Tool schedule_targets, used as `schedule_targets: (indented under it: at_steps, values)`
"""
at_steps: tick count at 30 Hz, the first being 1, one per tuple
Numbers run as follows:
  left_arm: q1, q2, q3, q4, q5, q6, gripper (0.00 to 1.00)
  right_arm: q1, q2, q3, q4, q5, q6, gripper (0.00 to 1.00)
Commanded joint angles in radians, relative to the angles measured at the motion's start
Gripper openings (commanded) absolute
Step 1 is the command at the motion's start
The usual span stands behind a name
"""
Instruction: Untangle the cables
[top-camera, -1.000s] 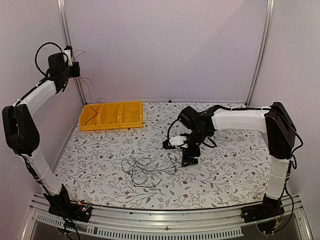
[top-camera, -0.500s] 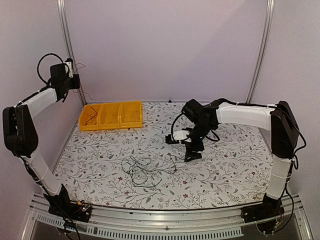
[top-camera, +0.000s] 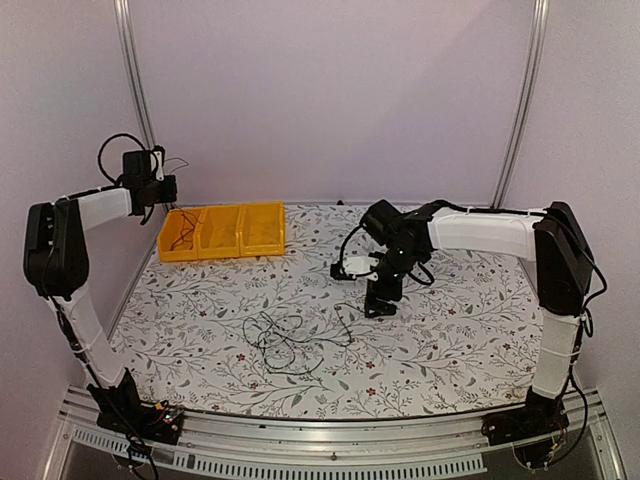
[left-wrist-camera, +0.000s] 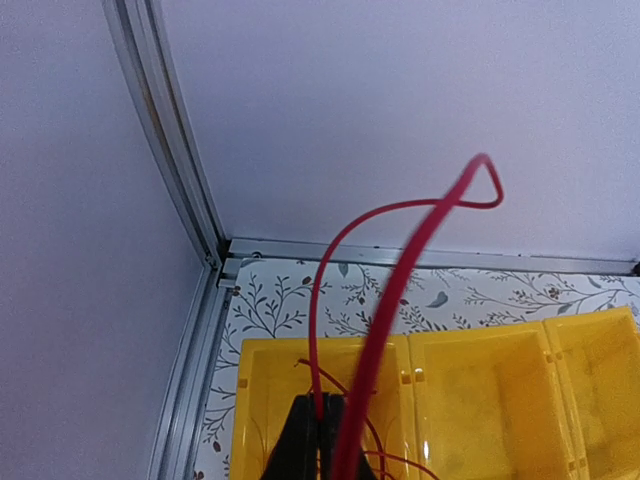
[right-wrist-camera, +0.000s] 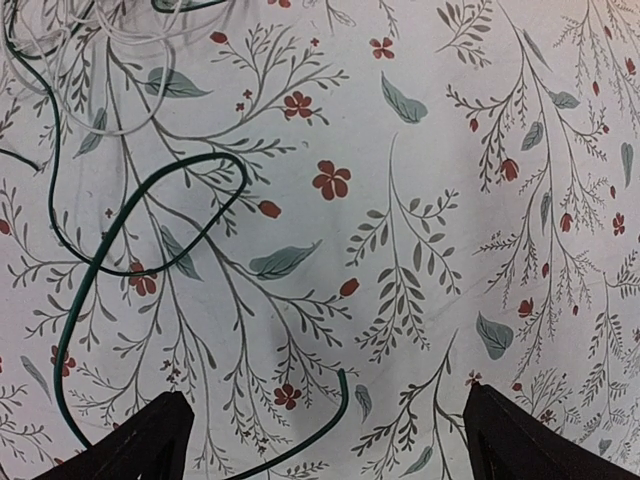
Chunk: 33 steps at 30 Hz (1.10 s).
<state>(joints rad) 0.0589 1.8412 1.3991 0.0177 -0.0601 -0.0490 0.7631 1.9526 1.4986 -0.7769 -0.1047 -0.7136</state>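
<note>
**Red wire held above yellow bins, cable tangle lying on the table**

At the far left, the left gripper (top-camera: 160, 186) is raised above the back-left corner of the floral-patterned table (top-camera: 450, 340). Its jaws are pressed together on a thin red wire (left-wrist-camera: 418, 240). The wire is pinched between the black fingertips (left-wrist-camera: 300, 445), arches up into a loop, and drops down again.

Directly below, a row of three yellow plastic bins (top-camera: 222, 250) is set side by side near the back edge. Strands of the red wire are seen inside the leftmost bin (left-wrist-camera: 262, 400).

Toward the middle and nearer the front, a loose tangle of thin dark and pale cables (top-camera: 285, 340) is spread on the cloth, well apart from the bins.

Just to the right of it, the right gripper (top-camera: 378, 306) is pointed down at the table, with its fingers (right-wrist-camera: 140, 440) spread wide and nothing held. In the right wrist view, a dark cable (right-wrist-camera: 200, 157) is curled across the pattern, with its free end lying between the two fingers. Pale wire loops (right-wrist-camera: 165, 105) are seen at the upper left. Whether the fingertips touch the cloth cannot be told.
</note>
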Motion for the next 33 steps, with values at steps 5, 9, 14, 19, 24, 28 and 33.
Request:
schedule_targets:
  at_steps: [5, 9, 14, 19, 24, 28, 33]
  values:
    - [-0.002, 0.076, 0.013, -0.005, -0.028, 0.022, 0.00, 0.017, 0.019, 0.013, -0.001, -0.007, 0.026, 0.99]
    - [0.041, 0.056, 0.005, 0.002, -0.041, 0.057, 0.00, 0.023, 0.026, 0.021, -0.004, -0.007, 0.023, 0.99]
    - [0.067, 0.092, 0.006, -0.010, -0.047, 0.114, 0.00, 0.024, 0.028, 0.014, -0.006, 0.009, 0.016, 0.99]
    - [0.056, 0.148, 0.014, -0.012, -0.007, 0.086, 0.00, 0.024, 0.022, -0.006, -0.006, 0.012, 0.013, 0.99]
    - [0.000, 0.178, 0.018, 0.002, 0.028, 0.084, 0.00, 0.024, 0.029, -0.012, -0.004, 0.011, 0.014, 0.99]
    - [-0.033, 0.198, 0.017, -0.002, 0.047, 0.056, 0.00, 0.025, 0.038, -0.012, 0.000, 0.010, 0.016, 0.99]
    - [-0.040, 0.219, 0.012, -0.053, 0.052, 0.002, 0.00, 0.025, 0.045, -0.011, 0.003, 0.003, 0.019, 0.99]
